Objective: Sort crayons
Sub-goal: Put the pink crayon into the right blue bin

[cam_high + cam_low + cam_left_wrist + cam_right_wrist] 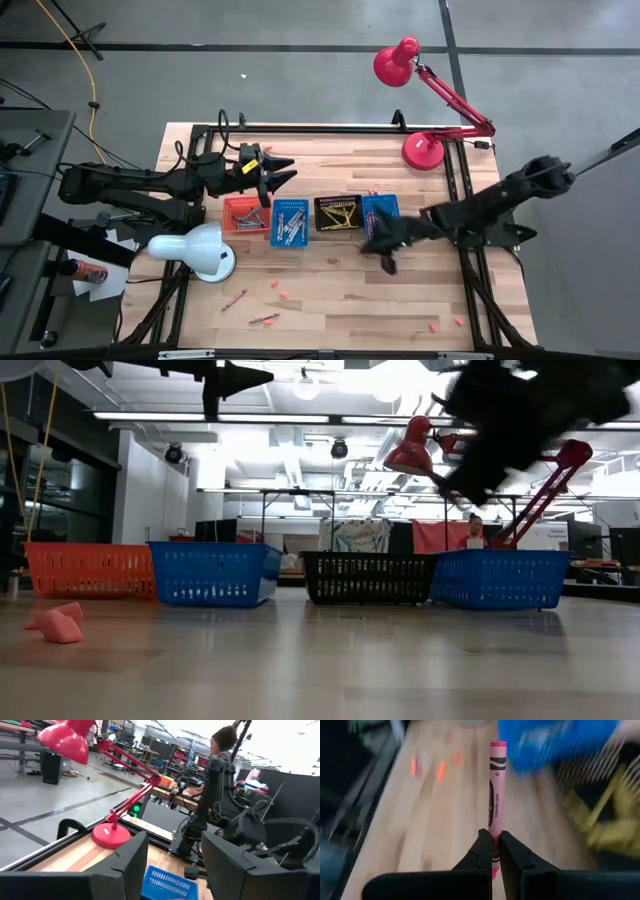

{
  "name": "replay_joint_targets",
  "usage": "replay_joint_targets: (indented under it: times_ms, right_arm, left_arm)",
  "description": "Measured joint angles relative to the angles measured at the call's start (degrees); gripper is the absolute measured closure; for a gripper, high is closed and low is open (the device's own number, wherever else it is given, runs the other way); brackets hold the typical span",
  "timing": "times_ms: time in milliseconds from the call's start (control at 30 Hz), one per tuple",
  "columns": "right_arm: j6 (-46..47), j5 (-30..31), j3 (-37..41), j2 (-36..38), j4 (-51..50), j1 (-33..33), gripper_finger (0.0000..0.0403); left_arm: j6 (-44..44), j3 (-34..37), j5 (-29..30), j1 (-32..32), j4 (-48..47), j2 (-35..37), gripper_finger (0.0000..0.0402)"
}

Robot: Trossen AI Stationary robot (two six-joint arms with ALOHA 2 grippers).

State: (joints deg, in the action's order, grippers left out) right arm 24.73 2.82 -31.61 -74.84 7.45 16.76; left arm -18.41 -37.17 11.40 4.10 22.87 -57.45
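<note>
Right gripper clamped on thin pink wax crayon near its base; keep squeeze steady, lower upright over matching mesh basket ahead, release low.

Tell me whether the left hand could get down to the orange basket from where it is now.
Probably yes. The left hand hangs open above the table, just behind the orange basket, with nothing between them. The right hand, shut on a pink crayon, is well off to the other side.

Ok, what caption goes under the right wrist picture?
Right gripper pinching a pink crayon above the wooden table.
</note>
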Motion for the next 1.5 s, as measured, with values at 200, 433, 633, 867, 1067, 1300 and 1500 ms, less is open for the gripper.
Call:
replay_joint_targets:
  times_ms: [200,433,633,867,1067,1300,1500]
  right_arm:
    - [-10.4,-1.2,-6.2,-1.3,9.7,-9.6,0.0403]
    - [-19.4,-5.7,-16.6,-0.8,9.1,-16.7,0.0403]
    - [-20.4,-6.4,-23.5,-0.8,5.3,-20.0,0.0403]
    - [-18.1,-6.5,-25.4,-0.8,2.1,-21.3,0.0403]
    - [-17.3,-6.5,-25.3,-0.8,1.6,-21.3,0.0403]
    - [-18.8,-6.5,-25.3,-0.8,1.6,-21.3,0.0403]
    - [-18.6,-6.5,-25.2,-0.4,-8.7,-21.1,0.0403]
  left_arm:
    - [0.0,0.0,0.3,0.0,0.1,0.0,0.0229]
    - [0.5,0.0,0.3,0.0,0.5,0.0,0.0229]
    - [0.6,0.0,0.3,0.0,0.5,0.0,0.0229]
    - [4.0,0.0,-0.1,0.0,0.5,0.0,0.0229]
    - [4.0,0.0,-0.1,0.0,0.5,0.0,0.0229]
    - [4.0,0.0,-0.1,0.0,0.5,0.0,0.0229]
    - [4.1,0.0,-0.1,0.0,-0.7,0.0,0.0229]
